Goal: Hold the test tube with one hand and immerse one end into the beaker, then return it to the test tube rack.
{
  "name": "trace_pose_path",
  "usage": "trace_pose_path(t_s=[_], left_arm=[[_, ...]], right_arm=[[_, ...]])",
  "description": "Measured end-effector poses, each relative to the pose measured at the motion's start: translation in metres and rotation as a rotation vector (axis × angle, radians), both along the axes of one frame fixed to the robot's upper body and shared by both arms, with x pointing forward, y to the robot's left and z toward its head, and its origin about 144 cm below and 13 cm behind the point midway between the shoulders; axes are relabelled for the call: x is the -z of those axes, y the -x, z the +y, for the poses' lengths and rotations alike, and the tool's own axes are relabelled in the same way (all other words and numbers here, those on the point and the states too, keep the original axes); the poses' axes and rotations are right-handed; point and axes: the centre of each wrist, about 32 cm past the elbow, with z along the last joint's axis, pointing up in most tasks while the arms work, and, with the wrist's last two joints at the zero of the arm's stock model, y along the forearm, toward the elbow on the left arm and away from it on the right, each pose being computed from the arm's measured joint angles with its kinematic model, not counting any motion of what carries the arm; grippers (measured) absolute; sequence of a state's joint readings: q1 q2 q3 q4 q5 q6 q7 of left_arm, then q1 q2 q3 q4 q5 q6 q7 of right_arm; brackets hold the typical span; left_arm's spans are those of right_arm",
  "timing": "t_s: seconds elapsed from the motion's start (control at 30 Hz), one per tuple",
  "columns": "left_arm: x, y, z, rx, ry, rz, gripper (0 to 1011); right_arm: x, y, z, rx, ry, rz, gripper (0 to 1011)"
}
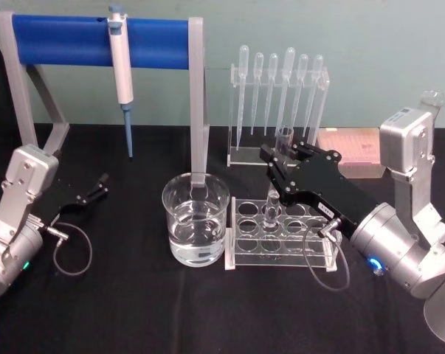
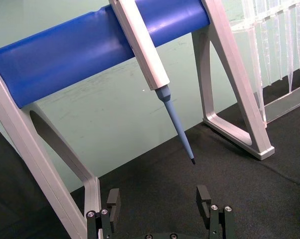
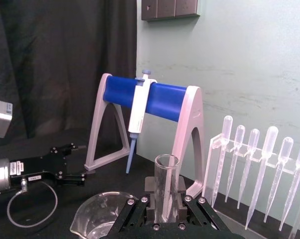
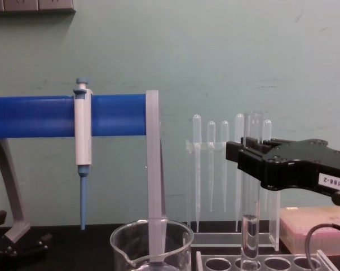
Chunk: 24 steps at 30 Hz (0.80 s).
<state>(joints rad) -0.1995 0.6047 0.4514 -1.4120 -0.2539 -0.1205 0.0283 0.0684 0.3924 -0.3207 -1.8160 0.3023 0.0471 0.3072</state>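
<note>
The test tube [image 1: 283, 140] stands upright, a clear glass tube held between the fingers of my right gripper [image 1: 276, 168], which is shut on it. In the chest view the test tube [image 4: 250, 226] hangs below the right gripper [image 4: 250, 153], its rounded end at the top plate of the clear rack [image 4: 282, 263]. The right wrist view shows the tube [image 3: 166, 174] rising from the closed jaws. The beaker [image 1: 195, 221], wide and holding clear liquid, sits just left of the rack; it also shows as the beaker [image 4: 151, 241]. My left gripper [image 1: 97, 190] is open and idle at the far left, its fingers [image 2: 203, 195] spread.
A clear rack with round holes [image 1: 244, 228] stands right of the beaker. Behind are a blue-barred stand [image 1: 60, 40] carrying a white-and-blue pipettor [image 1: 122, 66], a holder of plastic pipettes [image 1: 281, 74], and a pink box [image 1: 351, 147]. Black cloth covers the table.
</note>
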Motion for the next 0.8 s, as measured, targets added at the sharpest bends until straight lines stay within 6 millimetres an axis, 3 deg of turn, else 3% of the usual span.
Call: trace_pose_path(t_s=[0.8], left_arm=[[0.0, 0.0, 0.0, 0.0, 0.0, 0.0, 1000]], right_arm=[[0.036, -0.008, -0.003, 0.007, 0.008, 0.021, 228]])
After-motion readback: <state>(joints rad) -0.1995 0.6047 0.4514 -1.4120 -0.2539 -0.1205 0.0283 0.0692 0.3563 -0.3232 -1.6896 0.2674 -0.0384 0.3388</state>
